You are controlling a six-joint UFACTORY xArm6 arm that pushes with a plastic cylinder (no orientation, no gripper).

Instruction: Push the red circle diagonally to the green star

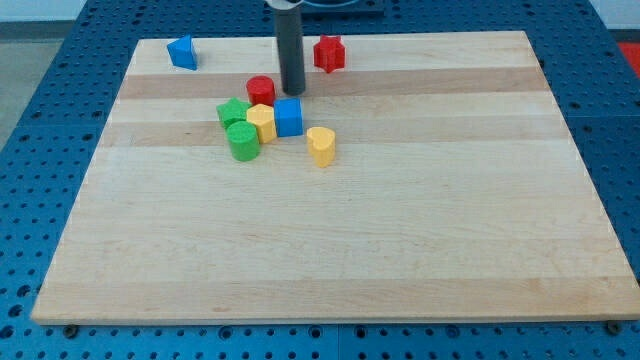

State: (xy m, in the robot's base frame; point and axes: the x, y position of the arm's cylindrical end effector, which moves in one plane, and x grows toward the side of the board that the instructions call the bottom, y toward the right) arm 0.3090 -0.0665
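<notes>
The red circle (261,90) sits near the view's top, left of centre, on the wooden board. The green star (233,112) lies just below and left of it, touching or nearly touching. My tip (293,92) stands right beside the red circle, on its right side, just above the blue cube (288,117). A yellow block (262,122) and a green cylinder (242,141) are packed in the same cluster, below the red circle.
A yellow heart-shaped block (321,145) lies to the right of the cluster. A red star-like block (329,53) and a blue block (182,51) sit at the board's top edge. The board (400,230) lies on a blue perforated table.
</notes>
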